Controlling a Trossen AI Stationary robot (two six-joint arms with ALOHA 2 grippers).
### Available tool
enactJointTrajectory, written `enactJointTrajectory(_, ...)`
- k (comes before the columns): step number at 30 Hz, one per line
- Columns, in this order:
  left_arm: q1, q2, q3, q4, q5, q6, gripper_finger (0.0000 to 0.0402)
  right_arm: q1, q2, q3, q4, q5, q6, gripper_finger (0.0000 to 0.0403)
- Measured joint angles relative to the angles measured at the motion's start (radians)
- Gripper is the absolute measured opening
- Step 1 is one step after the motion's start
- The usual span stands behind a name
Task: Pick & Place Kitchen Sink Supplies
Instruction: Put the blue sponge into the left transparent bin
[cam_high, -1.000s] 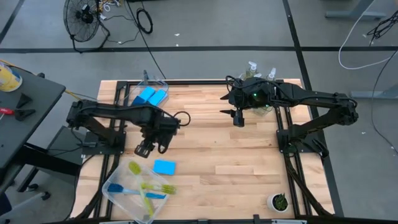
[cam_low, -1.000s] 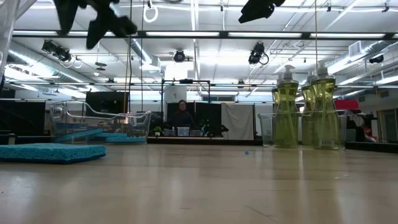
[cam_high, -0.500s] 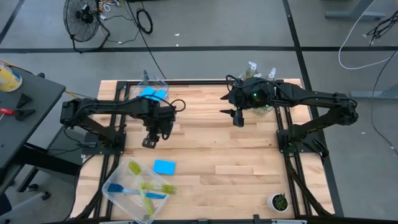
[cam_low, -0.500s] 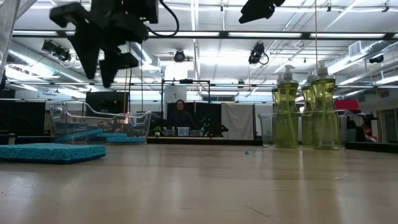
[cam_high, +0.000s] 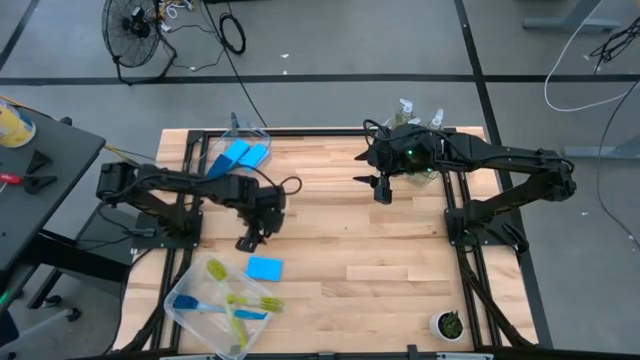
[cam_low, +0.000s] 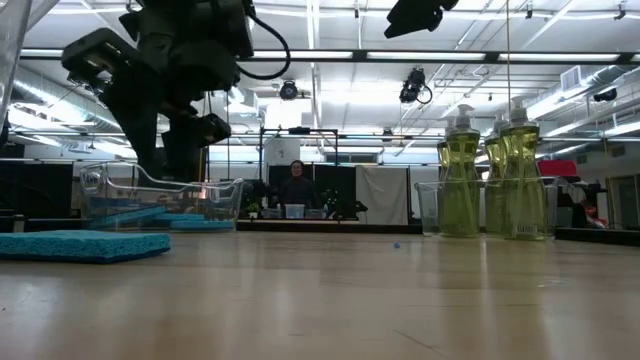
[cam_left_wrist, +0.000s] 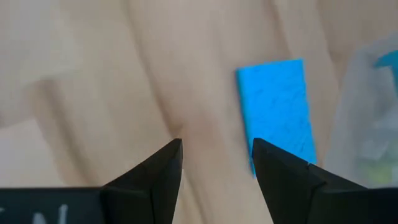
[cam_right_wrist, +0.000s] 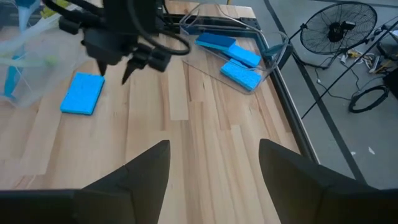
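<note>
Left gripper (cam_high: 247, 241) hangs just above the loose sponge (cam_high: 264, 268) on the table (cam_high: 340, 250), fingers spread, empty. Right gripper (cam_high: 382, 192) waits by the soap bottles (cam_high: 420, 115), fingers apart, empty. Other sponges, brushes (cam_high: 235, 305) already binned; this sponge still to place.

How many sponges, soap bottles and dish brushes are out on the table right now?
Blue sponges: 4, one loose on the table, three in the clear bin.
Soap bottles: 3 show in the low view.
Dish brushes: at least 3 in the near bin; they overlap, so this is uncertain.
Total: at least 10.
</note>
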Motion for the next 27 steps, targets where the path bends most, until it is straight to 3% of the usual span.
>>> enactJointTrajectory(12,-0.135,0.033,-0.065,0.330,0.083,-0.001,0.0199,-0.004,0.000,0.000,0.001,0.001,-0.008,0.0247)
enactJointTrajectory(27,-0.174,0.191,-0.094,0.404,0.093,-0.018,0.0199,-0.004,0.000,0.000,0.000,0.001,-0.008,0.0247)
